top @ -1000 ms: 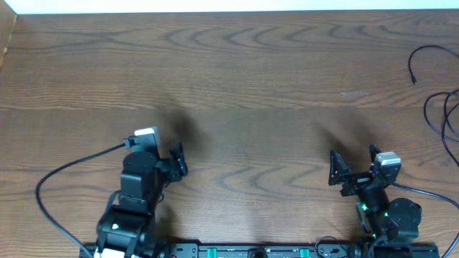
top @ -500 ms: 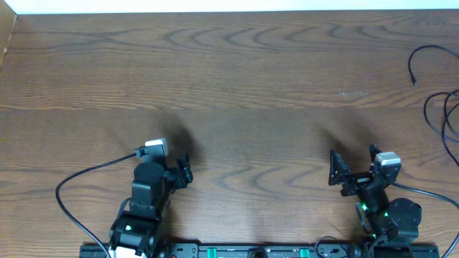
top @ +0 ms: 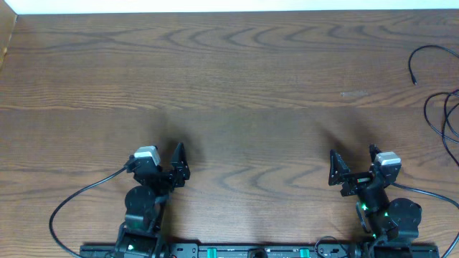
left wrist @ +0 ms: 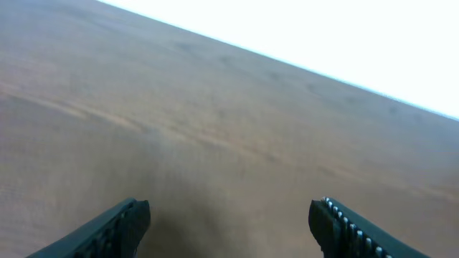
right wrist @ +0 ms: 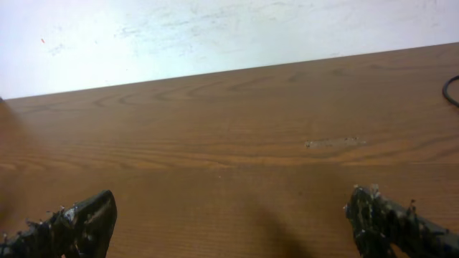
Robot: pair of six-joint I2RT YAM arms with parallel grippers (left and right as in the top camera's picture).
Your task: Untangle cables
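Looking down from overhead, I have the right arm parked low near the base and the left arm moving near it. The left gripper and right gripper each have their jaws spread wide with nothing between them. Both wrist views confirm it: only bare table shows between the fingers on the left and the fingers on the right.

The cables lie at the far right edge, well apart from either gripper. One ends in a small plug, and the loops below it run out of frame. I cannot tell whether they are knotted beyond the edge. The right wrist view catches only a sliver of cord.

My worries from here:
- The cords lie flat and thin on the wood, so a pinch could close on nothing or scrape the tabletop.
- With part of the bundle unseen, tugging one strand might tighten a hidden crossing or drag the lot off the table.
- The right arm's own wiring runs toward the same side and could be snagged or mistaken for a cord.
- The left arm would have to reach across the whole table to help.
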